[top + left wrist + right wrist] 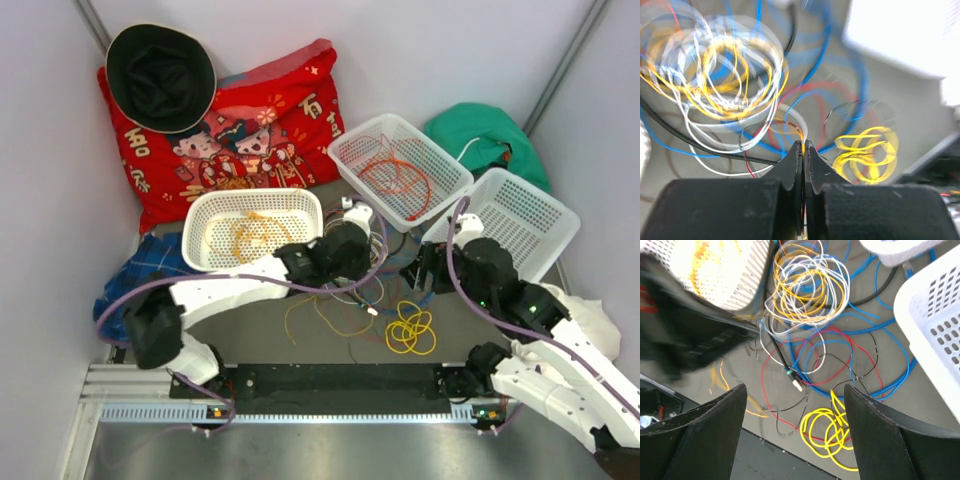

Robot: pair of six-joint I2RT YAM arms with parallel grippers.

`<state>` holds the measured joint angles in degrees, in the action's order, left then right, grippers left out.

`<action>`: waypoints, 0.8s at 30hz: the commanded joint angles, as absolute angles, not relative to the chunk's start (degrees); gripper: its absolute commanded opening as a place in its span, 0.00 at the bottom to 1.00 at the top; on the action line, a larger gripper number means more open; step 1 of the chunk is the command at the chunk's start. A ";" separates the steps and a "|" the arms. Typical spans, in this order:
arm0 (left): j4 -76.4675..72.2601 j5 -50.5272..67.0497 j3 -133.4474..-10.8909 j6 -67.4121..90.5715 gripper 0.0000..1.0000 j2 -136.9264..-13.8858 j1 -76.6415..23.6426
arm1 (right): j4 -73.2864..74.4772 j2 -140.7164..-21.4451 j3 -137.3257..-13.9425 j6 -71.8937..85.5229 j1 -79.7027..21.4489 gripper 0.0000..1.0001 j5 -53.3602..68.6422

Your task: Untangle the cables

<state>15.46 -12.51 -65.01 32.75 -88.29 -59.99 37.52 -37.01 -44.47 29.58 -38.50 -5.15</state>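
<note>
The cables [350, 292] lie in a tangle of blue, red, white, orange and black loops on the grey table between my two arms. A yellow coil [411, 330] rests apart at the front. In the left wrist view my left gripper [803, 143] is shut on a thin orange wire [801, 134] at the tangle's near edge, and the blurred yellow coil [867, 155] sits to its right. My right gripper [795, 387] hangs open above the tangle, holding nothing. Below it lie a black cable's plug [796, 384] and the yellow coil [832, 432].
Three white baskets ring the tangle: one at the left [200, 215] with orange wire, one at the back [345, 150] with red-orange wire, one at the right [560, 215]. Behind them are a red pillow [290, 110], a black hat [160, 75] and green cloth [490, 135].
</note>
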 commanded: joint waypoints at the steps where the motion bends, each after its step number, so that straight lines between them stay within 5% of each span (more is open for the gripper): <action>1: 17.92 -15.02 -72.15 29.54 0.00 -78.32 -59.85 | 36.30 -33.06 -49.22 28.56 -39.02 0.78 -6.33; 11: 26.89 -16.18 -88.31 25.05 0.00 -74.18 -59.68 | 25.06 -26.28 -49.22 28.21 -39.11 0.78 6.84; 24: 27.60 -10.55 -93.43 23.64 0.00 -73.39 -59.59 | 20.83 -31.46 -51.77 24.35 -39.11 0.74 13.09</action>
<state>27.64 -12.16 -90.87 25.10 -74.52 -59.72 22.85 -29.98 -50.13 27.46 -38.52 10.68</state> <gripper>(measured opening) 0.015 0.741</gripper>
